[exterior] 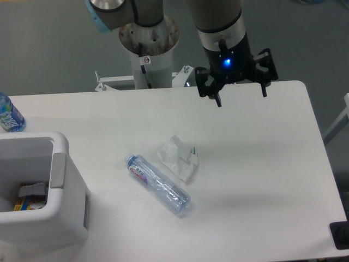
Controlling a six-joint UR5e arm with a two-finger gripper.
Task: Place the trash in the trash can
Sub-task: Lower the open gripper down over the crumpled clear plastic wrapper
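Observation:
A crumpled clear-white plastic wrapper [178, 158] lies near the middle of the white table [262, 180]. A crushed clear water bottle with a red-blue label [157, 184] lies just left and in front of it, touching or nearly touching it. The white trash can [43, 218] with a grey flap [57, 170] stands at the front left corner, with some scraps inside. My gripper [241, 96] hangs in the air above the table's far edge, well behind and to the right of the wrapper. Its fingers are spread wide and hold nothing.
A bottle with a mostly blue label [9, 113] stands at the far left edge, behind the trash can. The robot's base column [148, 49] rises behind the table. A dark object [340, 234] sits at the front right corner.

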